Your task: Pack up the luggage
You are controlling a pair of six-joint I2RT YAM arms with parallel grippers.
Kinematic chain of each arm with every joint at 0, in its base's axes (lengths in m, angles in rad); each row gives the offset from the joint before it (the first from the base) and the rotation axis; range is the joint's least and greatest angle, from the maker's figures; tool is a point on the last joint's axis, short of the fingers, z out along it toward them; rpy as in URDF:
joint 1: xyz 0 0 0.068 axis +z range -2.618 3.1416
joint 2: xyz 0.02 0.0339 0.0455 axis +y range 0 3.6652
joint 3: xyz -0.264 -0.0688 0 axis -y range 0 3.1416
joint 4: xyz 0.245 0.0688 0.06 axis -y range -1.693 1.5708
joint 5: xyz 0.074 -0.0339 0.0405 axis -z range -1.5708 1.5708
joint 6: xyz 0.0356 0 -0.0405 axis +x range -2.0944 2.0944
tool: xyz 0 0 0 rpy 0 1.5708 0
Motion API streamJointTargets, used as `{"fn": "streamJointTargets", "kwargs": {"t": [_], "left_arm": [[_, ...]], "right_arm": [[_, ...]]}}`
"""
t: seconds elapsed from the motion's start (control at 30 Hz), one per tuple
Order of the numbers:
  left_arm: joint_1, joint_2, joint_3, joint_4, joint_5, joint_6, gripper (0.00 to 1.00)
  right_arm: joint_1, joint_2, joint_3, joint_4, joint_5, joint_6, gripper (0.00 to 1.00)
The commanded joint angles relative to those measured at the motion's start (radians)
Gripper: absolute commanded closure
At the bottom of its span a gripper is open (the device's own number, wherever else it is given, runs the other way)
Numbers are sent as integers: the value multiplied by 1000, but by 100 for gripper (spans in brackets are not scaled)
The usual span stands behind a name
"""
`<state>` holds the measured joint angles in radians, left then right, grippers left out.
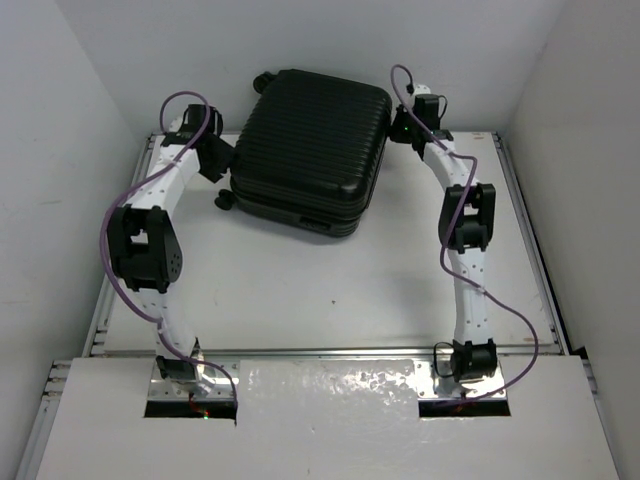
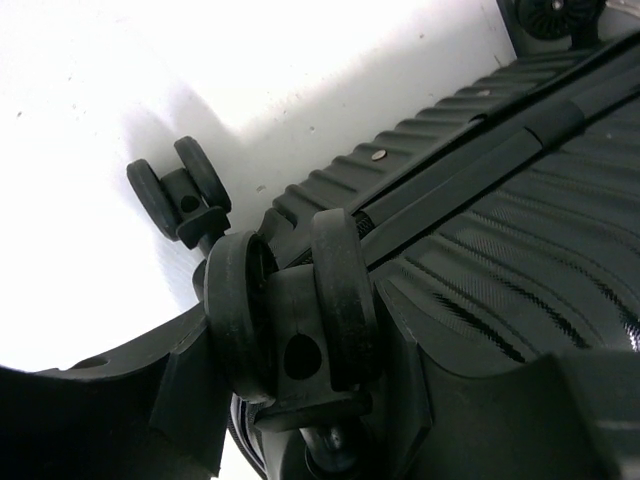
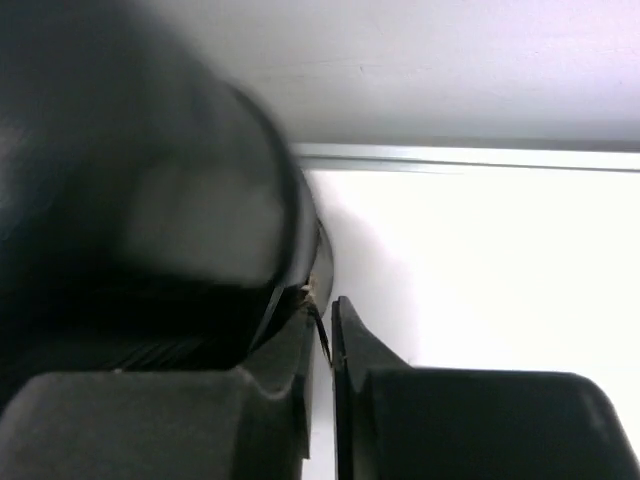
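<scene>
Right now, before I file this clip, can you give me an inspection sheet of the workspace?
Surface: white table, metal rails along its edges.
Job's things: black suitcase, closed, lying flat at the far side.
Clutter: nothing seen.
End effectors: left end effector has its fingers apart around a caster, grip unclear; right end effector is shut at the suitcase's far right corner.
Cables: purple cables loop along both arms.
Surroundings: white walls on three sides.
</scene>
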<state>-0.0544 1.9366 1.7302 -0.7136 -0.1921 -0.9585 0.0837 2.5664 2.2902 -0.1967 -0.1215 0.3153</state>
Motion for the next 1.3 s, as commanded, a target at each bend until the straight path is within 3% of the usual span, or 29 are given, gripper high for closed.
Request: {"fn": "streamJointTargets", "kwargs": {"t": [0.0,0.03,0.07,0.13,0.17,0.23,0.27,0.47,0.57,0.7,0.87,0.97,1.13,1.27], "left_arm": [[16,41,-50,261,121,179,100],[16,33,-61,278,150,184,100],[18,13,-79,298,167,202,100],[16,4,-77,319,187,217,97],[16,-1,-69,319,216,224,78],[16,-16,-61,324,246,239,56],[16,-25,-46,316,241,248,39],[18,-76,99,214,151,322,21],[18,-80,221,91,42,357,15],[21,-169,194,60,-29,357,14],[21,-365,-44,150,23,379,14],[18,-457,-177,183,57,386,14],[-11,-528,-253,189,76,388,14],[-107,-574,-261,178,57,389,14]], "right_arm": [[-15,10,-2,71,-45,80,91],[-13,-45,-103,214,-123,132,82],[-15,-102,-343,323,-256,168,74],[-9,-216,-547,481,-323,252,68],[-7,-236,-575,497,-349,267,66],[2,-283,-639,575,-400,324,64],[4,-297,-696,600,-402,337,63],[16,-371,-820,640,-337,401,62],[16,-488,-974,648,-164,395,59],[21,-538,-1058,740,-156,444,59],[31,-525,-1011,686,-149,426,60],[42,-451,-884,580,-185,401,62],[80,-353,-776,393,-67,326,66],[108,-287,-694,255,5,330,73]]}}
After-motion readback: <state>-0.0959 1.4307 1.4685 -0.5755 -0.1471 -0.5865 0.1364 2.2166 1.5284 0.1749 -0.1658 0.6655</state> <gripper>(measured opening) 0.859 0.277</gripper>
